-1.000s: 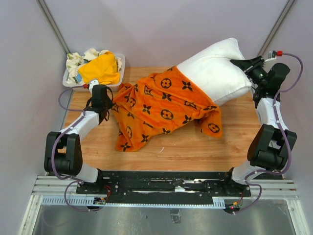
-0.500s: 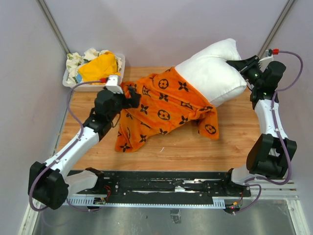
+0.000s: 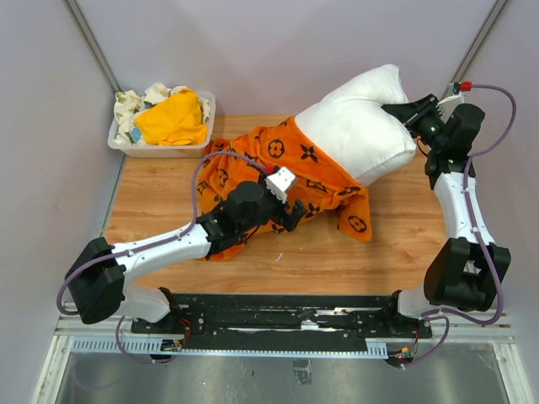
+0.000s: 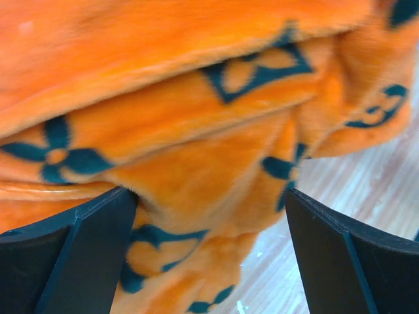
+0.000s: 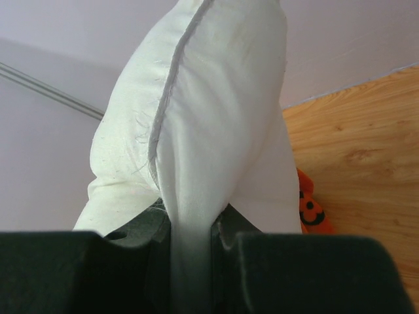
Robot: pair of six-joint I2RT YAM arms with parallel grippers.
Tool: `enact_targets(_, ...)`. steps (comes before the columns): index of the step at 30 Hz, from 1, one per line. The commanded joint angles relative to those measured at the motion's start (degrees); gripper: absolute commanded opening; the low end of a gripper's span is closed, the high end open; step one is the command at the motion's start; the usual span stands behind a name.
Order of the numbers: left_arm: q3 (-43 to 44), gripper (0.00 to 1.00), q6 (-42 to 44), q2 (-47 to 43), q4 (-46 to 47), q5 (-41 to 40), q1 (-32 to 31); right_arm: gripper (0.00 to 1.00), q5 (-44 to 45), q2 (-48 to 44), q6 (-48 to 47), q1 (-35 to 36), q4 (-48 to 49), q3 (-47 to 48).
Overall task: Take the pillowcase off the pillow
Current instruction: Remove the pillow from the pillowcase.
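The white pillow (image 3: 358,126) lies at the back right, its left end still inside the orange, black-printed pillowcase (image 3: 269,164), which trails left and forward over the table. My right gripper (image 3: 402,112) is shut on the pillow's right corner; in the right wrist view the white fabric (image 5: 209,98) is pinched between the fingers of the gripper (image 5: 190,261), and a bit of pillowcase (image 5: 311,209) shows behind. My left gripper (image 3: 290,215) hovers at the pillowcase's front edge. Its jaws stand wide open around the gripper's centre (image 4: 209,255), with a fold of the orange pillowcase (image 4: 196,111) between them, ungripped.
A white bin (image 3: 122,139) at the back left holds a plain yellow-orange cloth (image 3: 173,118) and printed rags. Bare wooden tabletop (image 3: 404,244) shows in front of the pillowcase and to its right. Grey walls close in on three sides.
My left gripper let go of the pillowcase's back-left end, opened, and swung right and forward to its front edge. The right gripper held the pillow nearly still.
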Motion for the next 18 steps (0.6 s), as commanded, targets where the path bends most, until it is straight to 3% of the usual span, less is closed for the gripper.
enact_targets(1,0.9,0.96,6.3,1.8,7.1,-2.3,-7.5,0.01,0.8,-2.6,-1.1,1.1,2.4,1.0)
enact_targets(8,0.4,0.98,10.7,3.2,13.0,-8.1,-13.7,0.01,0.0,-2.4,-1.3,1.2,2.6,0.8)
enact_targets(18,-1.9,0.99,17.4,8.8,29.3,-21.7,-18.5,0.01,-0.5,-2.8,-0.9,1.2,3.6,0.1)
